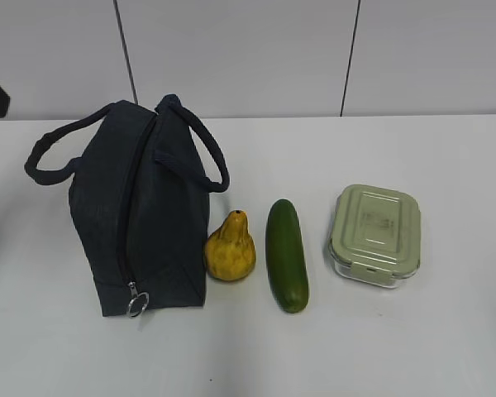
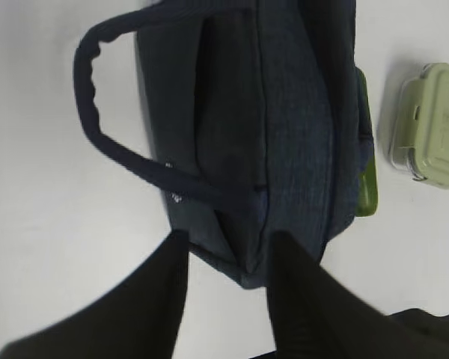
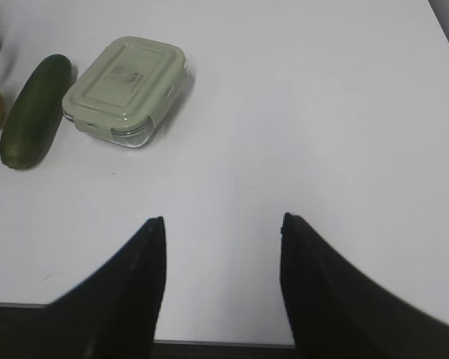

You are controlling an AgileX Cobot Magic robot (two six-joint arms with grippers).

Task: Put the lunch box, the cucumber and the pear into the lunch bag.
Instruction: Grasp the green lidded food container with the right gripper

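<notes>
The white worktop (image 1: 446, 347) carries everything in a row: the dark navy fabric lunch bag (image 1: 140, 223) lies zipped shut on the left, its metal ring pull (image 1: 137, 303) at the near end, then the small yellow mottled pear (image 1: 230, 248) touching the bag, the smooth dark green cucumber, and the pale sage-green lidded lunch box. My left fingers (image 2: 224, 258) hover parted over the bag's end; my right fingers (image 3: 223, 247) hang parted, empty, above bare worktop. I judge opening comes first: I should steady the bag, then pinch the ring squarely.
</notes>
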